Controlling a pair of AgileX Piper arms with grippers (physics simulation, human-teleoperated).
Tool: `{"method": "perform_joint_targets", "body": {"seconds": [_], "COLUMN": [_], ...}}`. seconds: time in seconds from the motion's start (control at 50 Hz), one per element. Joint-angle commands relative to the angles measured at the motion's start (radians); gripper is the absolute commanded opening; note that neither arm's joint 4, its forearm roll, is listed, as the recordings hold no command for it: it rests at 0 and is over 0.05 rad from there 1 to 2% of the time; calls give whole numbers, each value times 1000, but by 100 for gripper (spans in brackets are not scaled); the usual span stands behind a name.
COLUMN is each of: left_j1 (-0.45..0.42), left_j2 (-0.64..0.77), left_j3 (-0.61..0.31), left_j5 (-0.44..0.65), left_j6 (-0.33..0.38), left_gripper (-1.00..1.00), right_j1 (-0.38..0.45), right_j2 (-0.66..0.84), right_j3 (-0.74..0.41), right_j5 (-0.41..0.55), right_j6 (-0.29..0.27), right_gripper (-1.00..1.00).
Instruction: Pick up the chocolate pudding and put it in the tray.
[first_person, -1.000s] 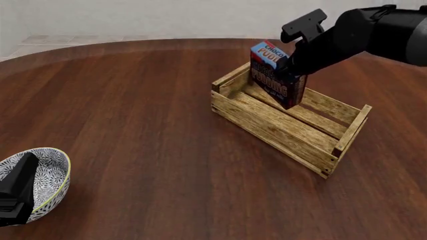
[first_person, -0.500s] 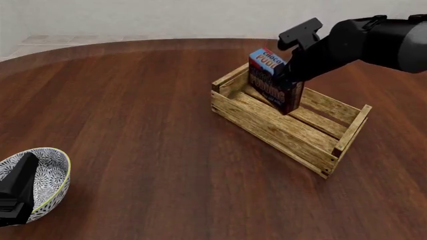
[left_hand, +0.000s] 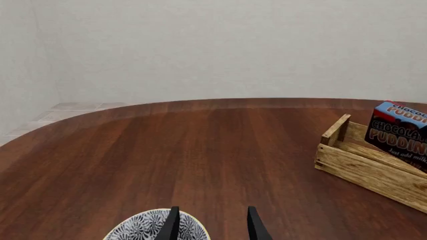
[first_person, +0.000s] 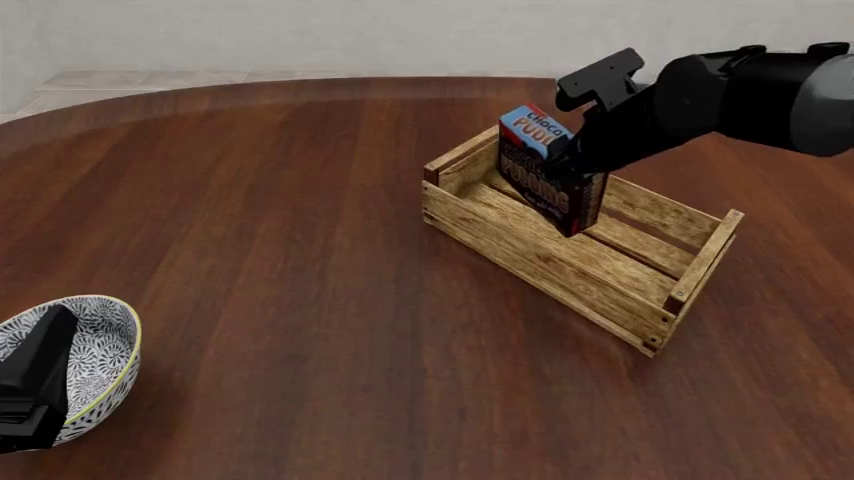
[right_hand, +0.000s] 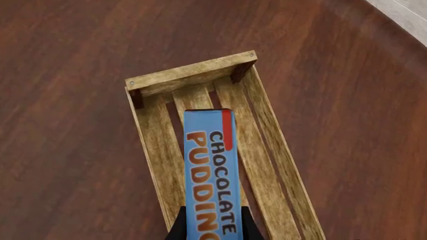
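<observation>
Although the front view shows the right arm's black gripper reaching down over the long, open-topped, light wooden slatted tray, its fingertips are masked there by the arm's own body and by the small rectangular cardboard chocolate pudding box, blue on top and dark red-brown on the front. Contact is confirmed only in the right wrist view: two black fingertips press against both broad faces of the box, so the gripper is clenched on it. That view also shows the blue top face centred over the crate's floor slats, near the end wall with darker corner posts. Whether the box's lower edge touches the slats cannot be told, though it shows above the crate's near wall in the front view, where the box stands tilted with its lower part inside the crate.

The left wrist view cuts the box off at the frame edge, and only one end of the crate appears. The left gripper shows two black fingers spread apart with nothing between them, over the white-and-grey patterned bowl. From the front, this gripper is partly out of frame, over the bowl on the dark brown wooden table.
</observation>
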Motion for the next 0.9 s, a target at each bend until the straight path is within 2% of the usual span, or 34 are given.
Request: {"method": "perform_joint_targets", "body": {"seconds": [0.02, 0.6, 0.9], "left_j1": [0, 0, 0], "left_j2": [0, 0, 0], "left_j3": [0, 0, 0], "left_j5": [0, 0, 0], "left_j6": [0, 0, 0], "left_gripper": [100, 100, 100], "right_j1": [0, -12, -18], "right_j2": [3, 14, 20], "right_j3": [12, 35, 74], "right_j5": [-18, -39, -76], "right_j6": [24, 22, 40], "right_gripper": [-100, -100, -100]}}
